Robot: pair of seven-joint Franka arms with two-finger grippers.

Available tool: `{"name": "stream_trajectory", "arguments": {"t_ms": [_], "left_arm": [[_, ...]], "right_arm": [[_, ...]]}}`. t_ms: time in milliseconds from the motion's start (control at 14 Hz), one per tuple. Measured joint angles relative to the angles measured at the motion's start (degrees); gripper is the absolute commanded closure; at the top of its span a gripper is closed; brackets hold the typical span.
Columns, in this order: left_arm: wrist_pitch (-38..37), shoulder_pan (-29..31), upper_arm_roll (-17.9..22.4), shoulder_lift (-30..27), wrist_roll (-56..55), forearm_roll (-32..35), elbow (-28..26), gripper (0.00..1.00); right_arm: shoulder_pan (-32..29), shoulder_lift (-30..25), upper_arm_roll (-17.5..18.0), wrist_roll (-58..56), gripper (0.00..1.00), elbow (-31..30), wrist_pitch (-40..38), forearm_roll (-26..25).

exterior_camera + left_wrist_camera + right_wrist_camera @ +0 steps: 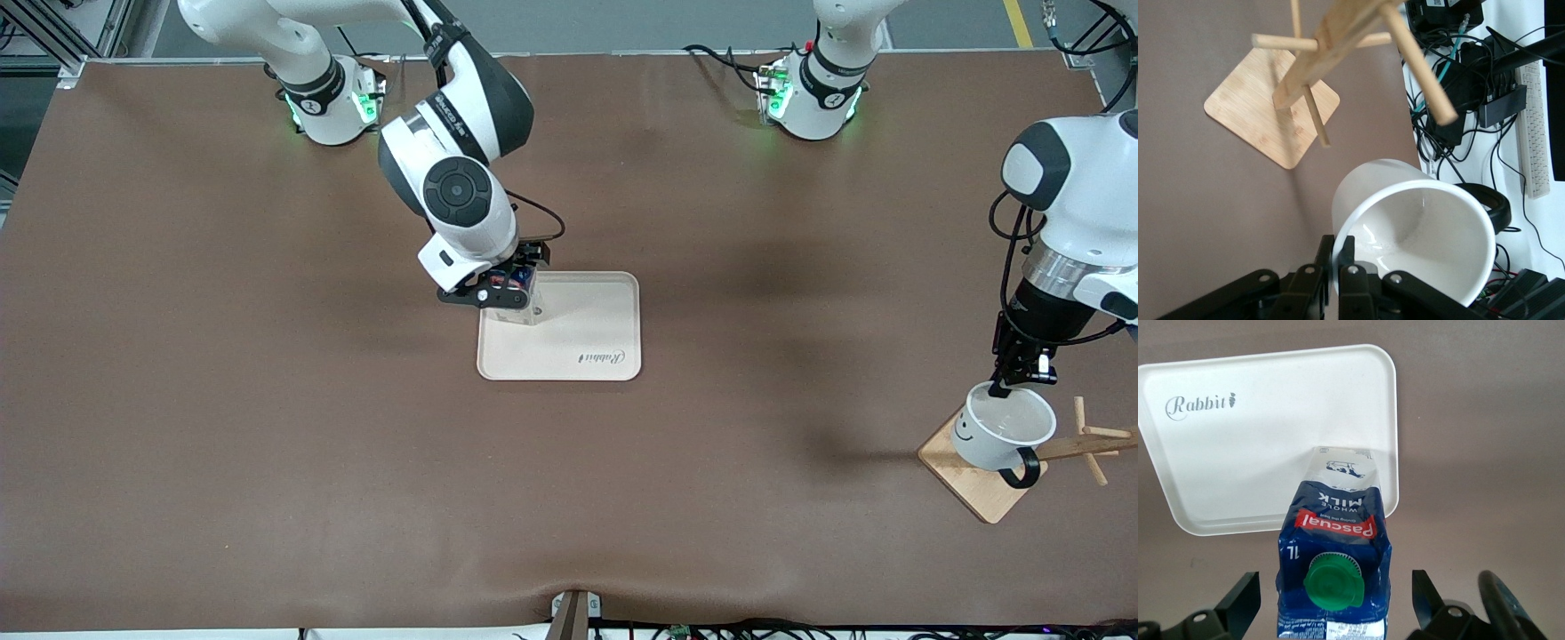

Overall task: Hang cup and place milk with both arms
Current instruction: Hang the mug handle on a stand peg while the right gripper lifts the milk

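Left gripper point(1336, 263) clamped; right gripper point(1335, 603) spread wide

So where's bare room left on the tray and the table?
Most of the cream rectangular tray is bare, from the blue milk carton to its Rabbit lettering. Brown table around it is bare. Crowded: the wooden peg rack with the white mug.

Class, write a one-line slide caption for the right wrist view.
Open right gripper straddles the upright milk standing on the tray.
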Motion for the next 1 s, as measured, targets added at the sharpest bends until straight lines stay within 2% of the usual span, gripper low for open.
{"name": "stream_trajectory", "arguments": {"t_ms": [571,643,714,786,929,1000], "left_arm": [[0.64,2.06,0.02,-4.77,0.04,-0.96,-3.93,1.00],[0.64,2.54,0.05,-4.97,0.04,-0.97,-4.42,1.00],[0.64,2.88,0.06,-5.04,0.04,-1.12,-4.67,1.00],[0.65,3.08,0.06,-5.15,0.07,-1.71,-4.74,1.00],[0.66,3.45,0.07,-5.93,1.22,-3.31,-4.76,1.00],[0.66,3.59,0.07,-6.44,2.14,-4.32,-4.76,1.00]], "right_arm": [[0.87,0.82,-0.12,0.92,0.00,-1.43,2.14,0.00],[1.08,1.17,-0.12,1.02,0.10,-1.51,2.39,0.00],[1.17,1.51,-0.12,1.04,0.46,-1.63,2.75,0.00],[1.18,1.72,-0.13,1.05,0.76,-1.81,3.02,0.00],[1.18,1.53,-0.14,1.23,0.97,-1.93,3.20,0.01],[1.18,1.51,-0.16,1.49,0.99,-1.94,3.18,0.01]]}}
